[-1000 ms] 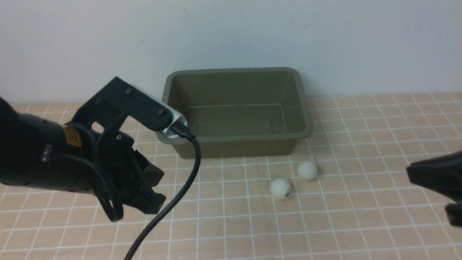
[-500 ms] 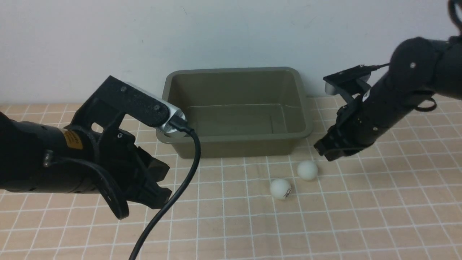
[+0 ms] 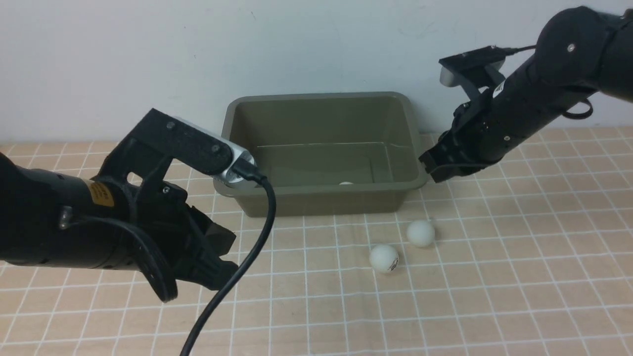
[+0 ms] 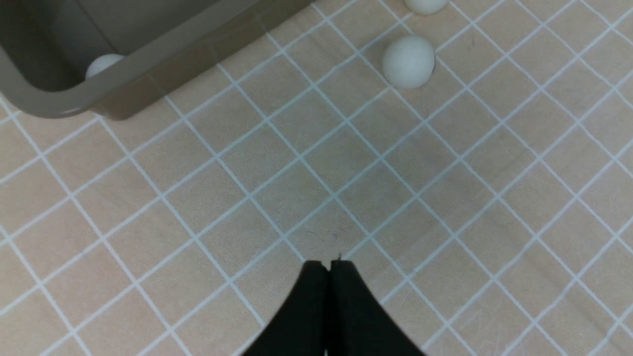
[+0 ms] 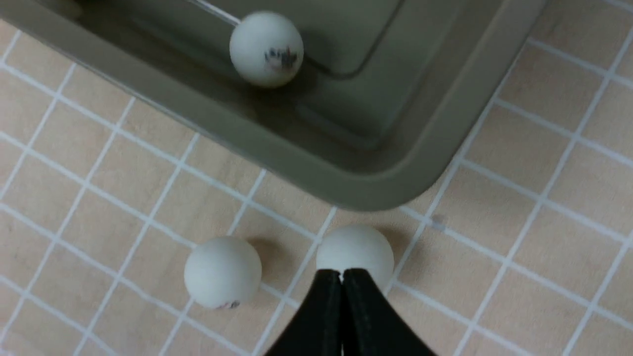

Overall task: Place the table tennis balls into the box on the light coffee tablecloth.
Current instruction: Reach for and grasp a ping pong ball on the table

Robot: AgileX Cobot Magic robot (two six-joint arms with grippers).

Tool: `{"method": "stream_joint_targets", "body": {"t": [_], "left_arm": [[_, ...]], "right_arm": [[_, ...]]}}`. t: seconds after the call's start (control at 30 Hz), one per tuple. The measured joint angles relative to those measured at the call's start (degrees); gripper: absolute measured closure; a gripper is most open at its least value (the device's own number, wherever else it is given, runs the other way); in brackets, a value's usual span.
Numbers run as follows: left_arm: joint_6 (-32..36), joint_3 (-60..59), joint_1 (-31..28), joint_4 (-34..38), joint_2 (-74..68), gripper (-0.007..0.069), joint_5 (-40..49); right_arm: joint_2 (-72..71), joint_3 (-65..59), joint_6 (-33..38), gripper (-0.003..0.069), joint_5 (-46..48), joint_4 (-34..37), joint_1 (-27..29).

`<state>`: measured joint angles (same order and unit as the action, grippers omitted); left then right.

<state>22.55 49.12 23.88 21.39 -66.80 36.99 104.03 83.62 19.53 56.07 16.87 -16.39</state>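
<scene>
The olive-green box stands at the back middle of the light coffee tablecloth. One table tennis ball lies inside it by the front wall; it also shows in the right wrist view and the left wrist view. Two more balls lie on the cloth in front of the box's right front corner. My right gripper is shut and empty, raised beside the box's right rim. My left gripper is shut and empty, held up at the front left. A fourth ball is not in view.
A pale wall stands right behind the box. The left arm's black cable hangs down in front of the box's left front corner. In the right wrist view the shut fingertips overlap the nearer ball.
My right arm swung in from the right edge and came down to the box's right rim. A ball now shows inside the box. The left gripper barely moved.
</scene>
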Motion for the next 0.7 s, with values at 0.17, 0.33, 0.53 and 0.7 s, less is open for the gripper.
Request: {"method": "stream_joint_targets", "body": {"t": [0.17,0.33,0.53,0.7], "left_arm": [[0.1,0.0,0.0,0.1,0.0,0.0693,0.0],[0.1,0.0,0.0,0.1,0.0,0.0693,0.1],[0.5,0.0,0.0,0.2,0.0,0.0693,0.0],[0.9,0.0,0.0,0.2,0.0,0.0693,0.0]], "right_arm": [[-2.3,-0.1,-0.2,0.0673,2.3,-1.1,0.0],[-9.9,-0.1,-1.4,0.0673,7.7,-4.2,0.1],[-14.7,-0.1,-1.3,0.0673,7.9,-3.1,0.1],[-10.2,-0.1,0.0,0.0662,7.7,-1.5,0.1]]}}
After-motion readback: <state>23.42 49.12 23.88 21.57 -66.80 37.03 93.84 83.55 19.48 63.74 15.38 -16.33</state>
